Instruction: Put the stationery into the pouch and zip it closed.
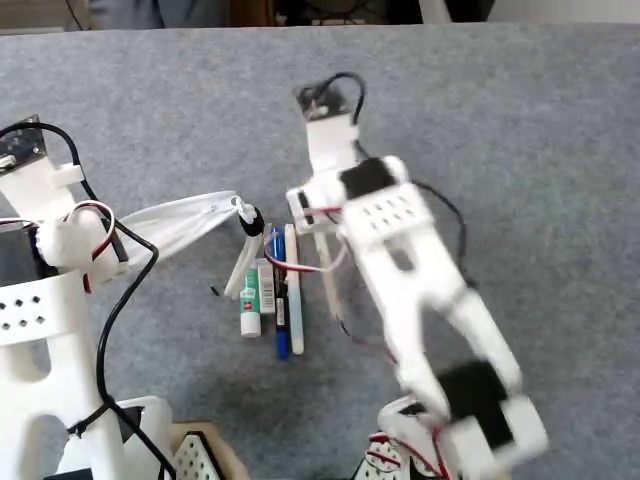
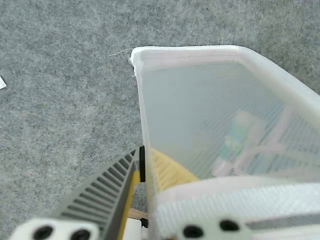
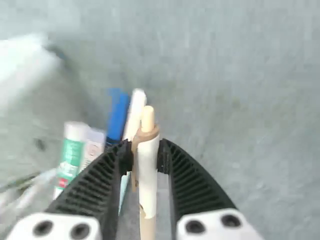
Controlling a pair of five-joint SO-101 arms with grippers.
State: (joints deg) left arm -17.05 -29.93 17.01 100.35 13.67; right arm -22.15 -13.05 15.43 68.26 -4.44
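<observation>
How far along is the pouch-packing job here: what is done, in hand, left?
Done: the left gripper holds the pouch by one end. In hand: the right gripper is shut on the beige pen. Left: the glue stick, blue pen and white pen lie on the table beside the pouch's other end, not packed; zipping comes after.
</observation>
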